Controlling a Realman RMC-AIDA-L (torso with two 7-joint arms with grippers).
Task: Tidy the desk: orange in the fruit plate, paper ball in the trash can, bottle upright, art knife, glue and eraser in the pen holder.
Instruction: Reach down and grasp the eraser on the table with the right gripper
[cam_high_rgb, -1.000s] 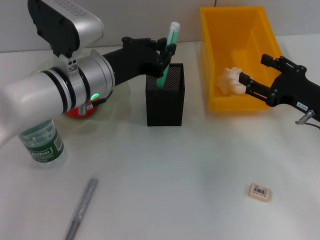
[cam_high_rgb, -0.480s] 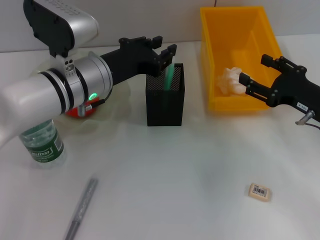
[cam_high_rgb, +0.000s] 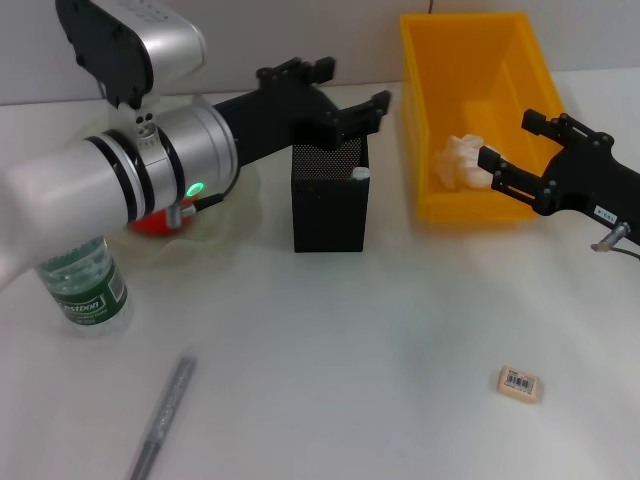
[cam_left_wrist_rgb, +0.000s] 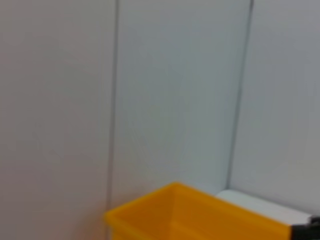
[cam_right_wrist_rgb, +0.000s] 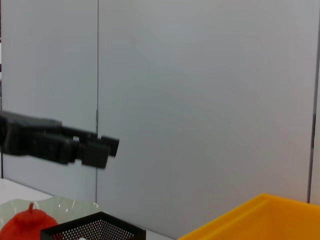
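Since a second ago the glue (cam_high_rgb: 359, 173) has dropped from the left end effector (cam_high_rgb: 352, 96), now spread above the holder (cam_high_rgb: 330, 195), only its cap showing. One yellow bin (cam_high_rgb: 440, 205) holds one paper ball (cam_high_rgb: 462, 160) beside the open right end effector (cam_high_rgb: 508, 150). One bottle (cam_high_rgb: 85, 285) stands upright; one knife (cam_high_rgb: 162, 418) and one eraser (cam_high_rgb: 519, 382) lie near the robot, awaiting pickup.

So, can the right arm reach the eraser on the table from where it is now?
Probably yes. The eraser lies alone on bare table, nearer the robot than the right gripper, which hovers open at the yellow bin. Nothing stands between them.
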